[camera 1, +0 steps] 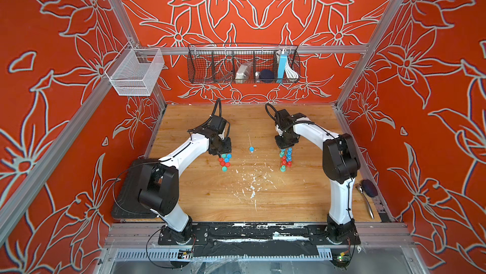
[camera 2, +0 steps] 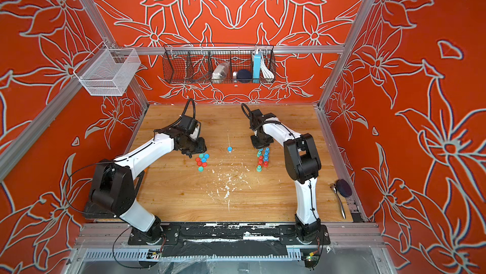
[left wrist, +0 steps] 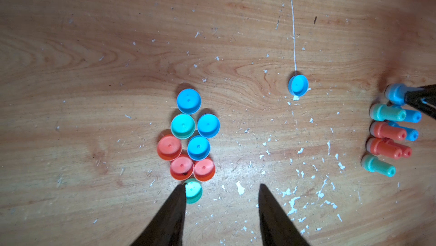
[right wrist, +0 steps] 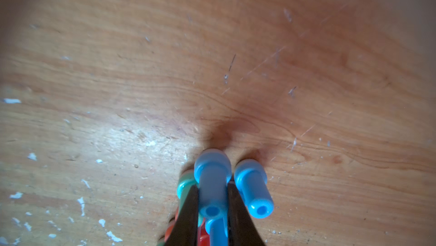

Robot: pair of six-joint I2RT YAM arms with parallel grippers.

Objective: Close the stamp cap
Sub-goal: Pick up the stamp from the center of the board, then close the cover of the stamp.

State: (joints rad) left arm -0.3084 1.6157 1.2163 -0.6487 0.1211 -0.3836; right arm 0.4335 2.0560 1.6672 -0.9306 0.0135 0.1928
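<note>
got the right jaws pinched on a blue stamp (right wrist: 212,185) in the tight stamp bunch (left wrist: 384,130), left jaws spread over the cap pile (left wrist: 190,138), lone blue cap (left wrist: 298,85) on the desk (left wrist: 94,67) between them; could topple touching neighbours on the lift.

Left arm (camera 1: 184,149) and right arm (camera 1: 311,130) share white shells, black joints, thin black cables

Spread left hand (left wrist: 221,185), clamped right hand (right wrist: 212,185)

Blue stamp (right wrist: 212,181) between two dark fingers (right wrist: 186,218), second blue stamp (right wrist: 253,188) just beside.
</note>
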